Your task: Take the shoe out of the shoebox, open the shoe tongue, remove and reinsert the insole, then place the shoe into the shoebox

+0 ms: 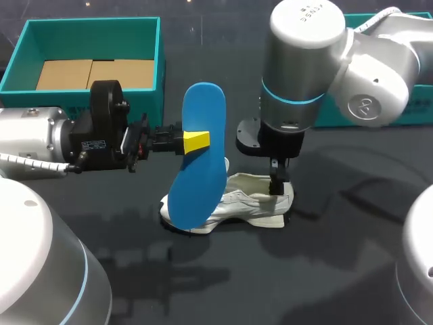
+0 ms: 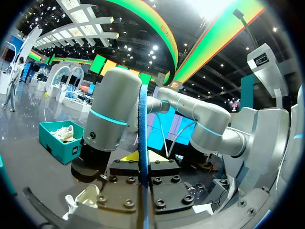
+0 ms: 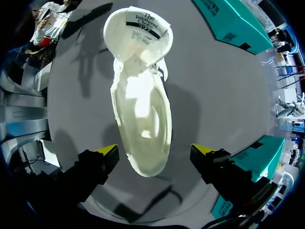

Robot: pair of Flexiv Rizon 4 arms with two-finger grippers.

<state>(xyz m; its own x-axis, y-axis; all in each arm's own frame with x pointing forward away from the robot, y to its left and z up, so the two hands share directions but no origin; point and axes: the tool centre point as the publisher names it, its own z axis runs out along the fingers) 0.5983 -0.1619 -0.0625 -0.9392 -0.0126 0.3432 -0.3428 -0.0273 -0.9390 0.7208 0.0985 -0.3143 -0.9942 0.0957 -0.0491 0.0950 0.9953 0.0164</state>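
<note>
Blue insole (image 1: 199, 177) before half-hidden white shoe (image 1: 257, 200)

Dark tabletop (image 1: 338, 271) with a few shadows on it. A second teal box (image 1: 419, 112) sits at the far right, partly hidden; the left wrist view shows a white shoe (image 2: 63, 132) lying in it. Two tan cardboard sheets (image 1: 122, 73) lie flat, side by side, far left.

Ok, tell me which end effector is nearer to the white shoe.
Right. The right end effector hangs directly over the shoe, open and straddling its heel end. The left end effector is off beside the shoe's toe, shut on the blue insole.
</note>
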